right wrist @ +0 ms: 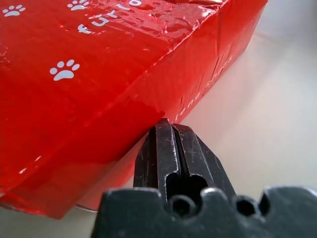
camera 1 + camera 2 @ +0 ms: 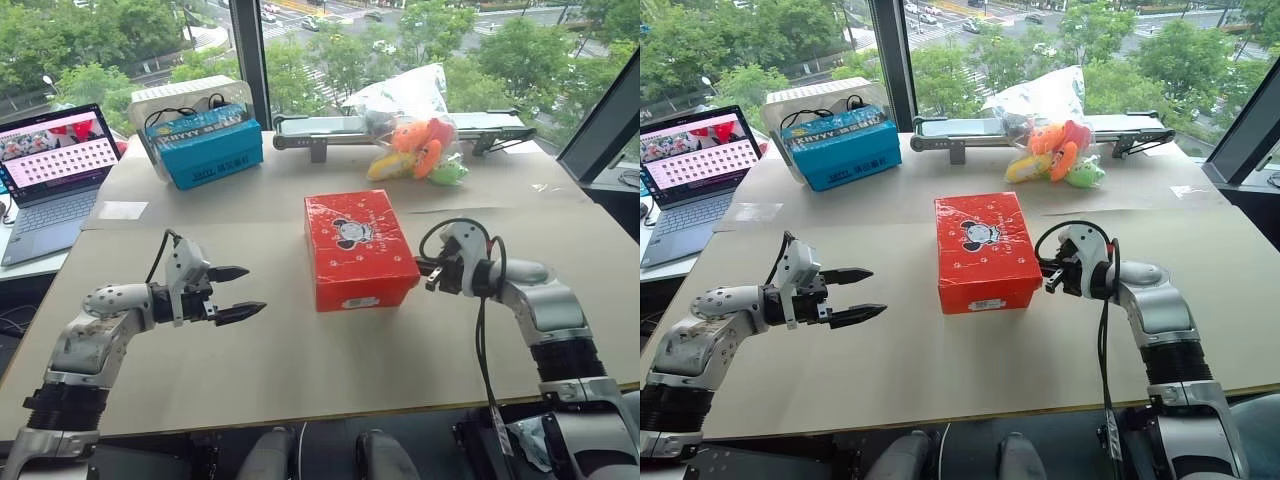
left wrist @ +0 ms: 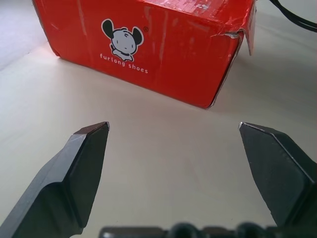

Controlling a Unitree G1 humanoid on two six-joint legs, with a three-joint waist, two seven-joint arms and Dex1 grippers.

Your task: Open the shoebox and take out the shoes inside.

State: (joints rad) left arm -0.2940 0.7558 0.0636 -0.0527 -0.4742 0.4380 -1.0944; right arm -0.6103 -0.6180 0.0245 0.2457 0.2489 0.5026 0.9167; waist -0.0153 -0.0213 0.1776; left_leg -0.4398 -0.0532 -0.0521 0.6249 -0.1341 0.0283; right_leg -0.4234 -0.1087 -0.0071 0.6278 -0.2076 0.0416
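Observation:
The red shoebox (image 2: 358, 245) lies on the tan table with its lid down, a cartoon mouse on top. Its long side (image 3: 148, 49) carries the same mouse. The shoes are hidden inside. My left gripper (image 2: 255, 290) hovers open to the left of the box, pointing at it and apart from it, its fingers (image 3: 84, 163) spread wide over bare table. My right gripper (image 2: 425, 275) is shut with nothing between its fingers. Its joined tips (image 1: 171, 131) sit against the box's right side, at the lower edge of the lid (image 1: 99, 74).
At the back left stand a blue box (image 2: 212, 150) and a white basket (image 2: 190, 95). Plush toys (image 2: 420, 150) and a plastic bag lie at the back middle, next to a long grey device (image 2: 320, 130). An open laptop (image 2: 55, 170) is at the far left.

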